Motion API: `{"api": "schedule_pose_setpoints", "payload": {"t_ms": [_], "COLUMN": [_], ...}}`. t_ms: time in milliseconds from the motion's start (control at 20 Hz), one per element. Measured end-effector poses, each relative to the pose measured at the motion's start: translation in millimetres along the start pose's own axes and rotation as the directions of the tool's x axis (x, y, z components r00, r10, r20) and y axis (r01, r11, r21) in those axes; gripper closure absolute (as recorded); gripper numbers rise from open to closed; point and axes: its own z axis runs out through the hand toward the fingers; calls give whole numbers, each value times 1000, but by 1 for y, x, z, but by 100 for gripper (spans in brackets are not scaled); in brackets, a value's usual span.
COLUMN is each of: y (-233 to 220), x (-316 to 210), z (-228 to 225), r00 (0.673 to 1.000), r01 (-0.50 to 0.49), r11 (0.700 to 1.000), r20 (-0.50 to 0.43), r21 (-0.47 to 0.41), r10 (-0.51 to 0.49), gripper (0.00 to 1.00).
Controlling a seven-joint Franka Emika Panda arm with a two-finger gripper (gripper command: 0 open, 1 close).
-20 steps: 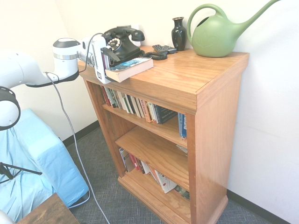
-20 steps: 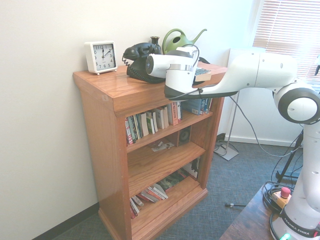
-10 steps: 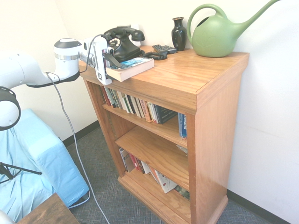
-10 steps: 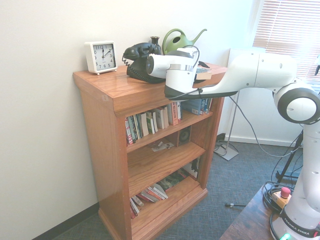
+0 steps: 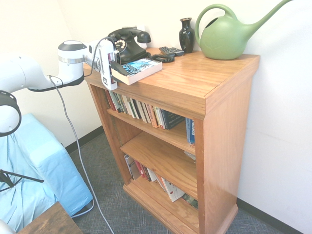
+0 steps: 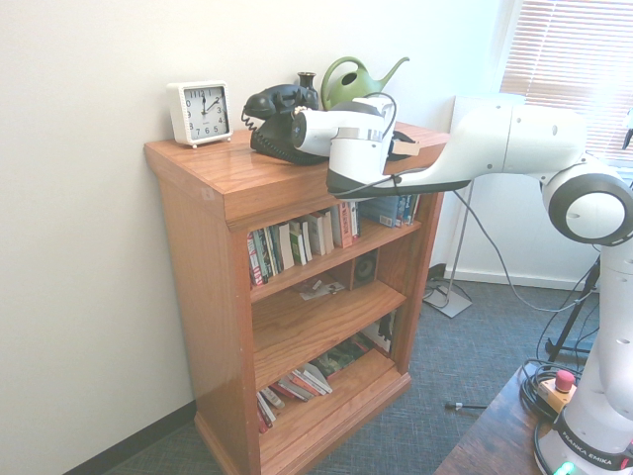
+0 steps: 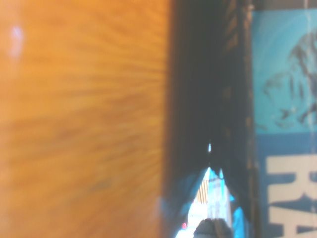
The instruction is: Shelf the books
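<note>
Tool (image 5: pixel 115 68) pinches the near end of the book (image 5: pixel 139 69) on the bookcase (image 5: pixel 195 83) top, just beside the telephone (image 5: pixel 127 43).

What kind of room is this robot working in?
Probably a home study or living room: a wooden bookcase with rows of books stands against the wall, and an old black telephone, an alarm clock and a green watering can sit on top.
</note>
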Motion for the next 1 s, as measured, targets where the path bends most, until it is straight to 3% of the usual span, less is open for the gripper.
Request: {"api": "schedule_pose_setpoints", "payload": {"t_ms": [300, 450, 750, 1000], "y": [20, 53, 142, 179], "x": [13, 16, 5, -36], "z": [12, 17, 43, 74], "r00": [998, 993, 975, 947], "r01": [-36, -76, -183, -261], "r11": [995, 979, 903, 821], "r20": [46, 98, 190, 300], "r21": [90, 191, 388, 508], "r10": [32, 58, 116, 115], "gripper": [100, 100, 100, 100]}}
